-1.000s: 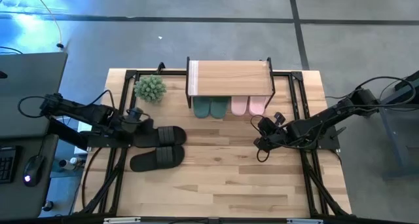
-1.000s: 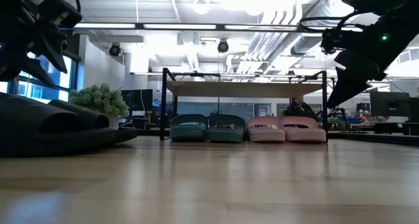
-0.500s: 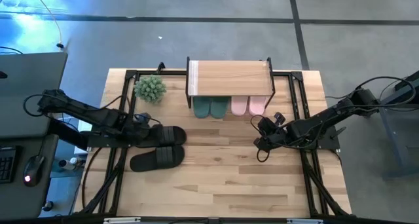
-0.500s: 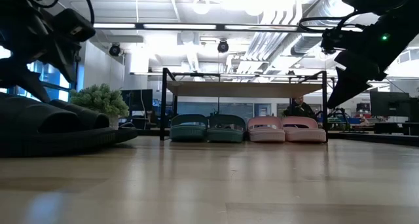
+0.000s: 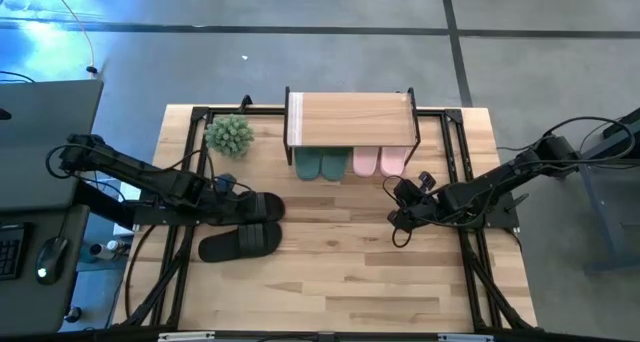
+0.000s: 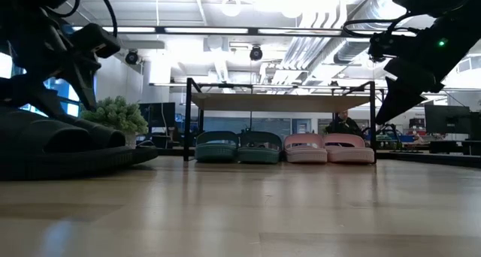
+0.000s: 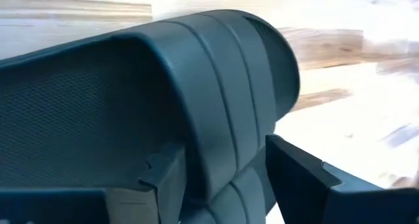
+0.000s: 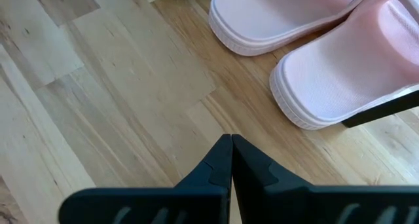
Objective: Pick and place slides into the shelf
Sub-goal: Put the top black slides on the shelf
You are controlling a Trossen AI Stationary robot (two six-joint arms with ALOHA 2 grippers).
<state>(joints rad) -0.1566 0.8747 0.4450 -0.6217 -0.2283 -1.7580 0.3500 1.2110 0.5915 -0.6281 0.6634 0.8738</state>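
Observation:
Two black slides lie on the tabletop at the left: a far one (image 5: 258, 207) and a near one (image 5: 240, 242). My left gripper (image 5: 228, 194) is open over the far slide, and its fingers stand on either side of the slide's wide strap (image 7: 222, 119). The dark green pair (image 5: 320, 164) and the pale pink pair (image 5: 378, 162) stand under the shelf (image 5: 350, 119), heels sticking out. My right gripper (image 5: 400, 220) is shut and empty, above the table just near of the pink slides (image 8: 340, 60). My left gripper has its two fingers (image 7: 163, 181) either side of the raised edge of the far black slide's strap (image 7: 226, 171), coming at it on a slant from the table's left. I cannot tell whether they touch it. The slide rests flat on the table.
A small green plant (image 5: 229, 134) stands at the shelf's left, far of the black slides. The space under the shelf holds the two pairs side by side. Bare tabletop (image 5: 340, 272) lies near of the shelf, between the arms.
My left gripper has gone toward the table's right edge and down onto the far black slide. The slides have stayed where they were.

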